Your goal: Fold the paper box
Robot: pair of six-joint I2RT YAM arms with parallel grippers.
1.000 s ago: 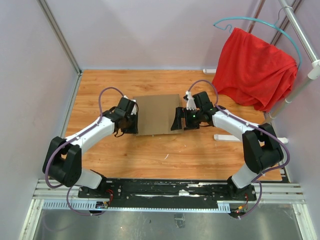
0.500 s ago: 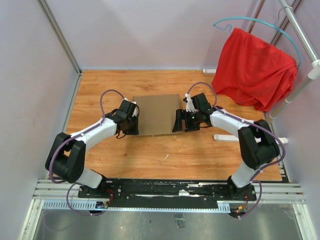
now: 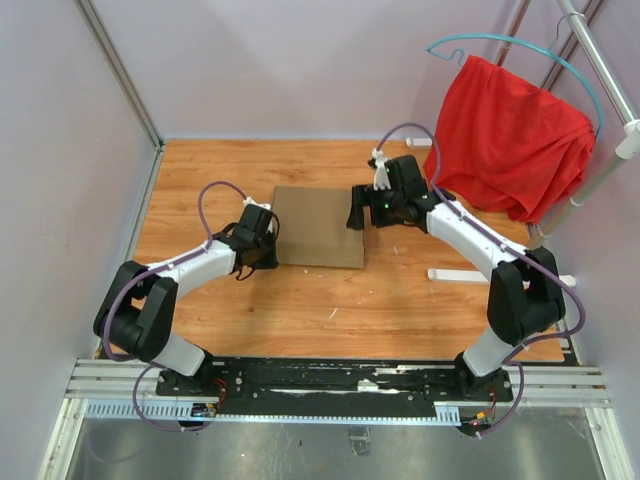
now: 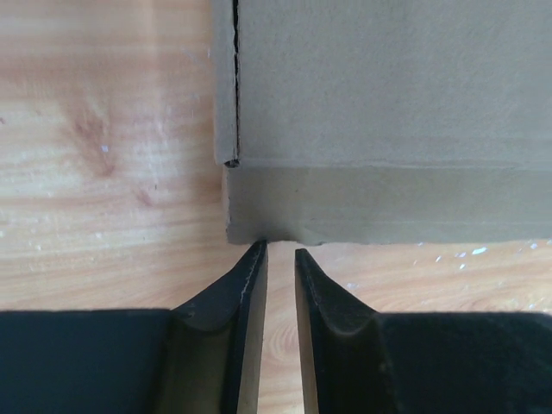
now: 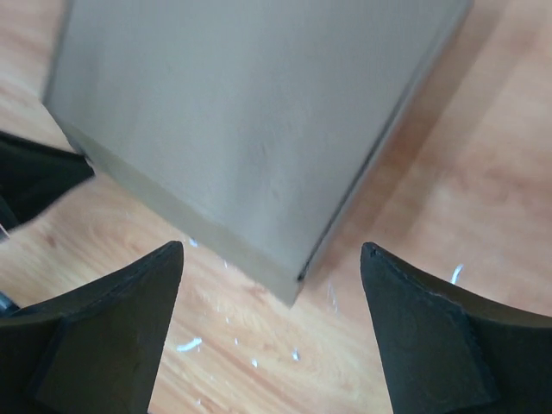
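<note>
The paper box (image 3: 320, 227) lies flat on the wooden table (image 3: 300, 300), between the two grippers. It is a shallow brown cardboard shape with its broad plain face up.

The left gripper (image 4: 280, 254) sits low at the box's left side. Its fingers (image 4: 246, 293) are almost pressed together, with only a thin slit between them, and they hold nothing. The tips stand right at the foot of the box's short side wall; whether they touch it is hard to tell. Just ahead of the tips that wall rises as a darker band, and the top face stretches away beyond it. Ahead and to the left of the tips, a dark seam runs along the edge of the box, where a narrow strip of cardboard lies beside the main panel.

The right gripper (image 3: 358, 208) hangs over the near right corner of the box. Its fingers are spread wide and are not touching the cardboard. In the right wrist view a corner of the box points down into the gap between the two tips, with the top face filling the view ahead. Bare table lies under and beside each finger.

Well off to the right of the right gripper, a red cloth (image 3: 510, 130) hangs from a hanger on a rack.
</note>
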